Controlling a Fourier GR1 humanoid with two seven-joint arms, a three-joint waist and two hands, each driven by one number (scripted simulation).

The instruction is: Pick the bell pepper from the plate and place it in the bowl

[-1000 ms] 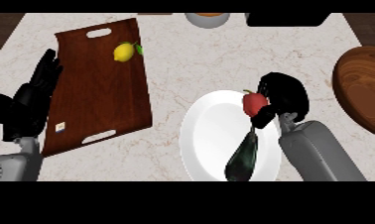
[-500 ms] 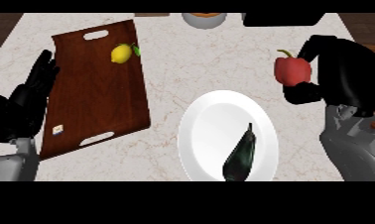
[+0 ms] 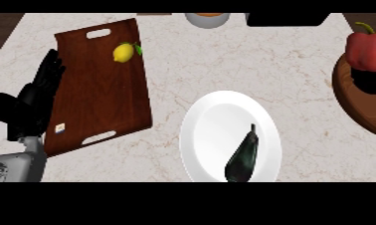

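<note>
The red bell pepper (image 3: 361, 50) with its green stem hangs at the view's right edge, over the far rim of the brown wooden bowl (image 3: 351, 100). Just below the pepper a black part of my right hand (image 3: 365, 78) shows; the rest of that hand lies outside the view, and it seems curled on the pepper. The white plate (image 3: 213, 129) sits at lower centre and holds only a dark eggplant (image 3: 243, 155). My left hand (image 3: 33, 104) rests open at the left edge, fingers up.
A dark wooden tray (image 3: 99, 99) lies at the left with a yellow lemon (image 3: 125, 52) on it. A small grey cup (image 3: 207, 19) and a black object (image 3: 286, 19) stand at the counter's far edge.
My right hand lifted the bell pepper off the plate and carried it right, to over the bowl at the view's edge. The left hand has stayed still.
</note>
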